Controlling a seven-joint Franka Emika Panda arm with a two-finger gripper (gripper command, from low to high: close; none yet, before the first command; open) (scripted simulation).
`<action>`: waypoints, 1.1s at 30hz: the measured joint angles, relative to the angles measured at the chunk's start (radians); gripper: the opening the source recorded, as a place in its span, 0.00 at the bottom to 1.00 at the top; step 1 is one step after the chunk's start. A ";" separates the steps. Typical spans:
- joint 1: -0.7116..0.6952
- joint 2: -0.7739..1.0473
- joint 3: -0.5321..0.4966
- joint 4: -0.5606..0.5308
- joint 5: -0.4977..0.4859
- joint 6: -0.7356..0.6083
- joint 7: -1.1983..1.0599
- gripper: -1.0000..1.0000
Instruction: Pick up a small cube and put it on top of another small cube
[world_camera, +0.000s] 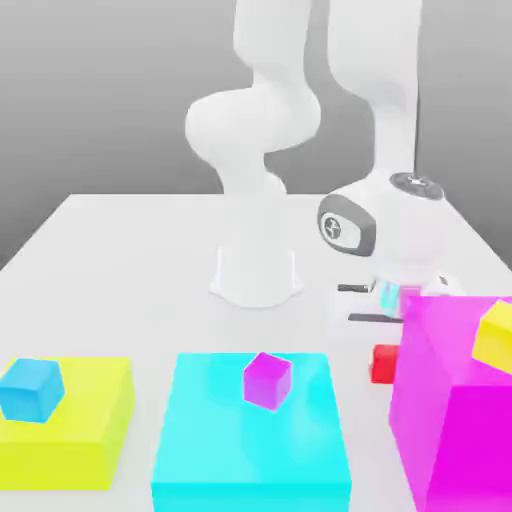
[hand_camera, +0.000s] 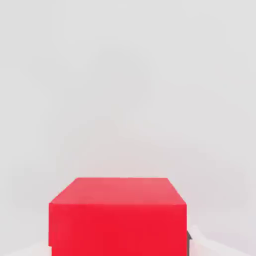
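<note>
The gripper (world_camera: 385, 335) hangs low over the table (world_camera: 130, 235), its fingers drawn in and clamped on the red cube (world_camera: 384, 364), which sits on the table surface just beside the big magenta block (world_camera: 450, 410), on that block's side toward the exterior view's left. In the hand view the red cube (hand_camera: 117, 217) sits close and square to the camera, which suggests the hand came straight down so the pads meet two flat opposite faces. The cube looks to be resting on the table and not yet lifted.

Outward from the magenta block: a yellow cube (world_camera: 495, 335) rests on its top. Toward the exterior view's left lies a flat cyan block (world_camera: 200, 440) carrying a small purple cube (world_camera: 268, 380), and beyond that a flat yellow block (world_camera: 95, 425) with a blue cube (world_camera: 32, 389) on it. Each of these small cubes sits raised on a block, so the red one will likely need a clear lift before it can travel to any of them
</note>
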 joint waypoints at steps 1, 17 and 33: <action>-0.010 -0.030 0.011 -0.005 0.004 -0.024 -0.003 0.00; 0.053 -0.266 0.092 0.114 0.372 -0.382 0.252 0.00; 0.191 -0.170 0.164 0.303 0.813 -0.739 0.953 0.00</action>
